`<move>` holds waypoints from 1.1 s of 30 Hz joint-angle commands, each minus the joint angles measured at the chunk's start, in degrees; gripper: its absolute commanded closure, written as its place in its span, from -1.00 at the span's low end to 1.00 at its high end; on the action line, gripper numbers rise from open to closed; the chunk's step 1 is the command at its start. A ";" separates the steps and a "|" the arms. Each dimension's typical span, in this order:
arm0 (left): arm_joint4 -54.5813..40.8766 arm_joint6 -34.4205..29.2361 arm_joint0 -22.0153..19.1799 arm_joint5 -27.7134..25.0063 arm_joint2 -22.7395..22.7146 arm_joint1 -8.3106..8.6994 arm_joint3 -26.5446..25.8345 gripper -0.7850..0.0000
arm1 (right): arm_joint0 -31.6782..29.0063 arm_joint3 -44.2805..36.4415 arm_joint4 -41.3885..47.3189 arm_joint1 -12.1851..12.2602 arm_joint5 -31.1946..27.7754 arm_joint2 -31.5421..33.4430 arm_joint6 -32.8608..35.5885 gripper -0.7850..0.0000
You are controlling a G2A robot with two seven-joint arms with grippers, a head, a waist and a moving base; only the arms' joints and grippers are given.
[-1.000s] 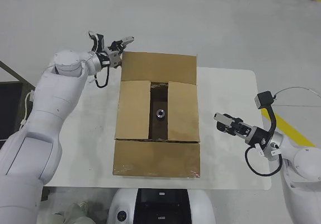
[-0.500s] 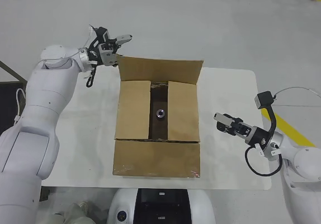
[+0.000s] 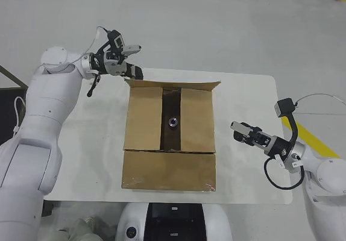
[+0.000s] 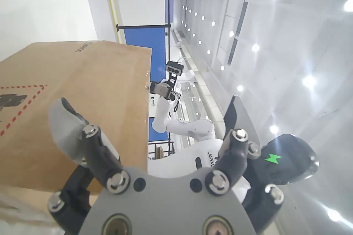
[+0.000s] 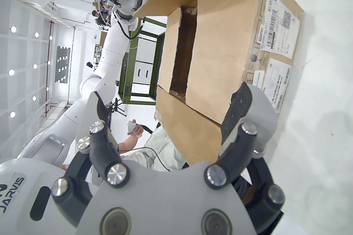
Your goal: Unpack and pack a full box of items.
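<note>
Brown cardboard box [image 3: 169, 135] sits mid-table on the white table [image 3: 245, 90], long axis running 9–3 in the top view, opening facing up.

- Left arm is stretched out to the box's 11 o'clock corner. The left gripper [image 3: 135, 60] is spread wide and holds nothing. In the wrist view one finger [image 4: 66, 120] lies over the far flap's [image 3: 173, 85] outer face; can't tell if it touches.
- Far flap, at 12, stands close to upright. Near flap [image 3: 168, 169], at 6, lies flat outward. The two side flaps are folded in, with a slot between them along the short axis.
- Small dark round item [image 3: 172, 122] shows through the slot.
- Right arm is bent low at 3 o'clock, well apart from the box. The right gripper [image 3: 234, 131] is unclenched and empty, aimed toward 9 at the box's side.
</note>
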 commanded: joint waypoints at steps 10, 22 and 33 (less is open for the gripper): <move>-1.26 0.01 4.16 2.20 0.72 3.24 -8.07 -1.00 | 0.00 0.00 0.00 0.00 0.00 0.00 0.00 -1.00; -1.42 0.01 6.96 3.66 2.49 7.08 -15.20 -1.00 | 0.00 0.00 0.00 0.00 0.00 0.00 0.00 -1.00; -3.04 0.01 9.30 6.20 6.27 10.07 -18.37 -1.00 | 0.00 0.00 0.00 0.00 0.00 0.00 0.00 -1.00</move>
